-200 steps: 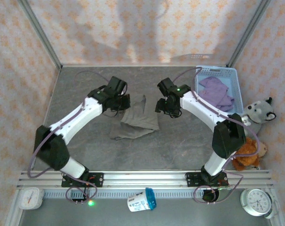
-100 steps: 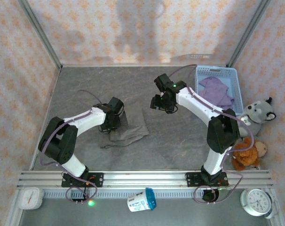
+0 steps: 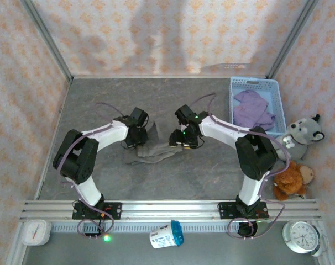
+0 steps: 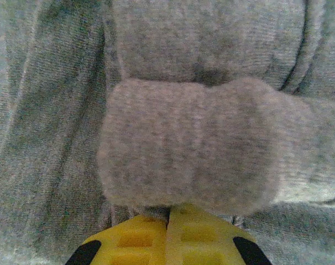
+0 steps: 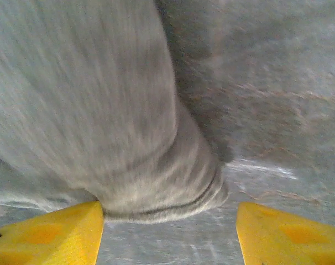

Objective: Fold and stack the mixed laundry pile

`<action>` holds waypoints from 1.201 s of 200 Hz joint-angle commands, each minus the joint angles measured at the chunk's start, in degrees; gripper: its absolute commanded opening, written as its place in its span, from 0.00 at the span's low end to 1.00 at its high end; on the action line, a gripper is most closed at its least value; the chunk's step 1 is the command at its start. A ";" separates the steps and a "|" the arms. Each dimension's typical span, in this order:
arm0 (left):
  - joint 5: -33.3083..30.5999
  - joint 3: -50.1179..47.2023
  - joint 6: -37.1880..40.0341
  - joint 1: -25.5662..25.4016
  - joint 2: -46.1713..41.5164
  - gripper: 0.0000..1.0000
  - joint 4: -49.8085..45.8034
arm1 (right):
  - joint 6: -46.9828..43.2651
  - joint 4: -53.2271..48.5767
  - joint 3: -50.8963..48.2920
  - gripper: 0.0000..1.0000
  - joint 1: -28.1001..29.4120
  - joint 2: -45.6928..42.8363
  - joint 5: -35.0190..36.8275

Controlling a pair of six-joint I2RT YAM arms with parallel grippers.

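Top external view: the left arm [image 3: 104,135] is bending back tightly on itself, its elbow pointing toward the near left, and the left gripper [image 3: 137,134] is reaching down at the left edge of the olive-grey wrinkled cloth garment [image 3: 156,150]. This garment is lying bunched on the grey table [image 3: 101,99], between the two grippers and near the table's middle. The right arm [image 3: 228,130] is stretching leftward and low, and the right gripper [image 3: 178,139] is pressing down at the garment's right edge.

In the left wrist view, the left gripper [image 4: 168,212] is just beside a thick fold of the garment [image 4: 189,149], its jaws meeting with no gap.

In the right wrist view, the right gripper [image 5: 167,223] is standing wide, its yellow fingers [image 5: 46,232] straddling a rolled hem of the garment [image 5: 101,121] without clamping it.

The lavender-purple T-shirt [image 3: 253,109] is lying crumpled inside the light blue plastic lattice basket [image 3: 255,82] at the far right, well apart from both grippers.
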 commanded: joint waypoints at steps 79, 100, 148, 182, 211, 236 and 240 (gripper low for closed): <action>3.38 17.16 -2.38 -2.27 2.41 0.00 -9.78 | 4.79 7.56 -8.35 0.82 -1.75 -7.59 8.56; 3.52 17.28 -2.49 -2.30 2.01 0.00 -9.99 | 7.33 9.04 -8.86 0.82 -1.77 -5.98 9.58; 2.91 17.34 -2.23 -2.26 1.63 0.00 -10.33 | 13.87 8.44 -8.62 0.83 -1.77 -1.08 18.24; 2.80 18.29 -1.77 -1.77 -0.95 0.00 -11.82 | 15.67 4.75 -7.27 0.81 -1.72 1.95 21.84; 0.24 17.93 1.18 -1.25 -4.97 0.00 -16.11 | 17.82 3.85 -9.02 0.81 -1.83 2.38 22.32; -0.84 10.68 1.64 -1.25 -7.79 0.00 -16.07 | 18.84 4.59 -9.79 0.80 -1.86 2.49 21.25; -0.69 8.70 1.29 -1.21 -8.04 0.00 -15.61 | 18.92 4.60 -9.79 0.80 -1.86 2.51 21.08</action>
